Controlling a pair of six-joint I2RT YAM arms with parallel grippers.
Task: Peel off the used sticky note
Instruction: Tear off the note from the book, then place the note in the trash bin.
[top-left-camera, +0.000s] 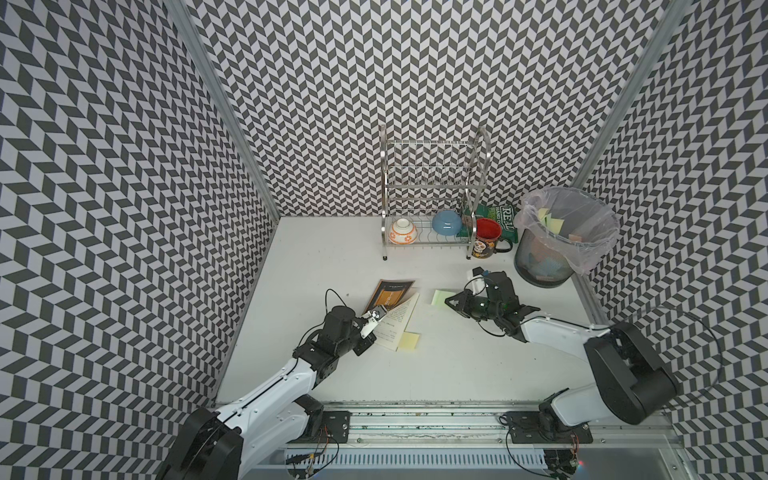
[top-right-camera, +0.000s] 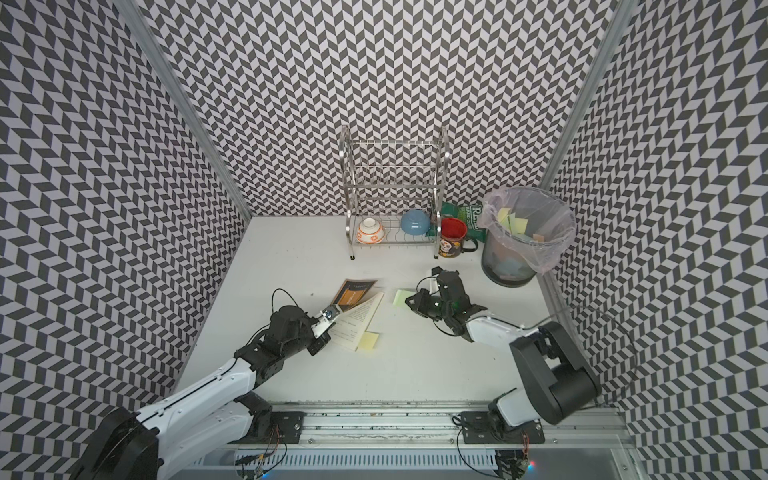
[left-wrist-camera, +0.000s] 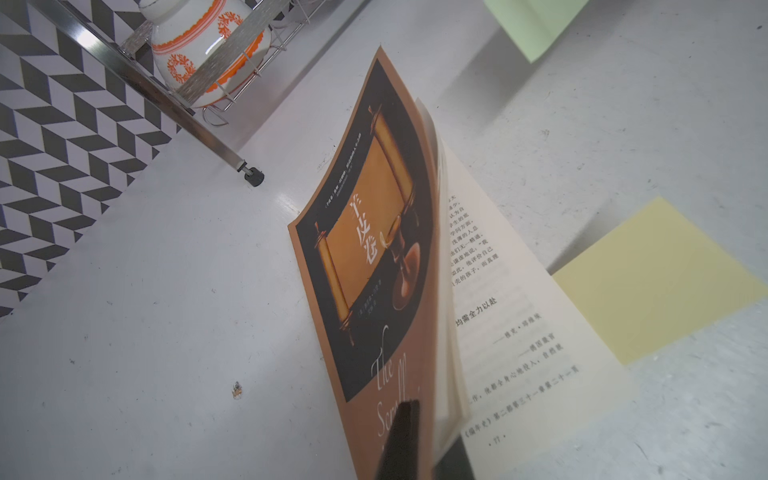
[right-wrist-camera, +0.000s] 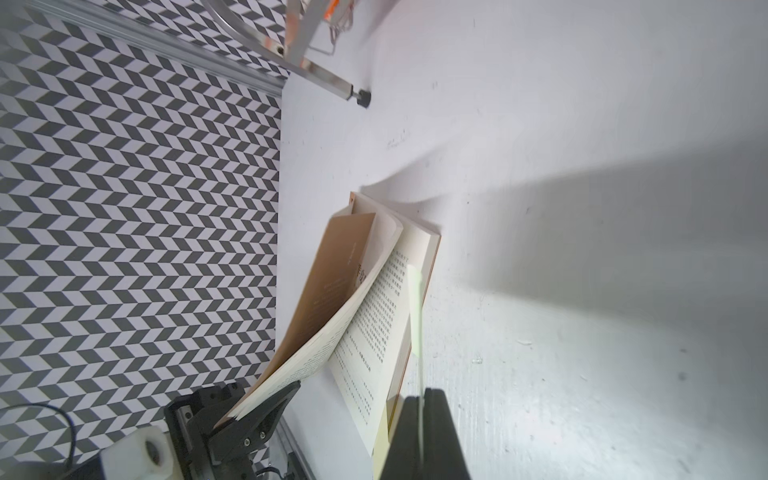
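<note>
Right gripper (right-wrist-camera: 420, 400) around edge-on sticky note (right-wrist-camera: 415, 307)

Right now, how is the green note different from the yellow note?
The green note is pinched in the right gripper, away from the book; the yellow note lies flat at the book's edge, ungripped. The green note is pale green, the yellow note pale yellow. Both are square.

Bright, even light; a broad soft shadow lies across the table (right-wrist-camera: 623, 216); patterned walls (top-left-camera: 104, 208) bow at the edges.
</note>
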